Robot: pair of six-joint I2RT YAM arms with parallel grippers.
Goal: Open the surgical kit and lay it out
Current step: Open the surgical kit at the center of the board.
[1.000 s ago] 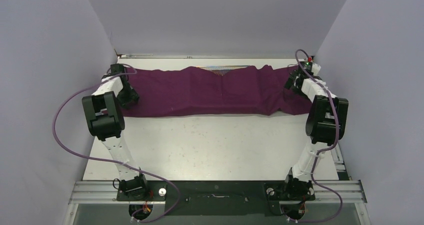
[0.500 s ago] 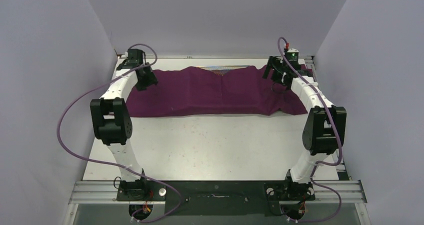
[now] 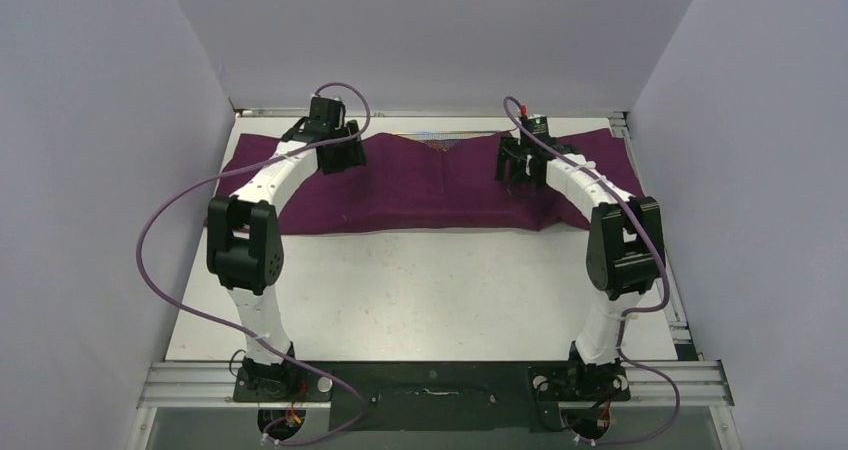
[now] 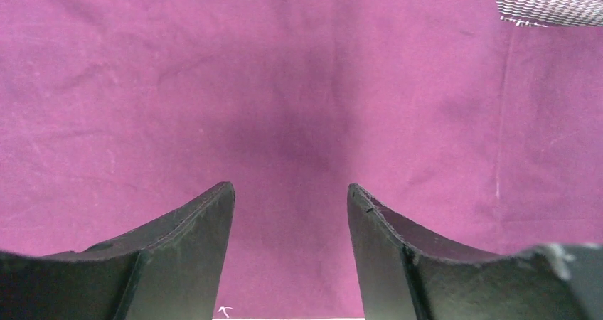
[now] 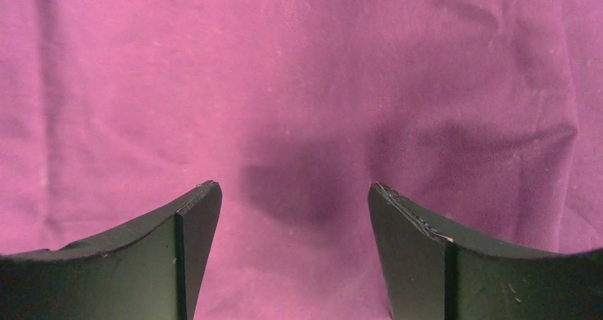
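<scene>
The dark purple cloth wrap [image 3: 430,185] lies spread across the far part of the table. A small patch of the silver wire-mesh tray [image 3: 440,137] shows at its far middle edge, and in the left wrist view [image 4: 547,0] at the top right. The rest of the kit is hidden under the cloth. My left gripper [image 3: 338,160] is open and empty above the cloth's left part [image 4: 299,85]. My right gripper [image 3: 520,177] is open and empty above the cloth's right part [image 5: 299,85].
Grey walls close in the table [image 3: 420,290] on the left, back and right. A metal rail [image 3: 440,382] with the arm bases runs along the near edge. Purple cables loop beside each arm.
Both arms have swung inward from the cloth's outer ends toward its middle. The cloth's ends now lie flat and spread out.
</scene>
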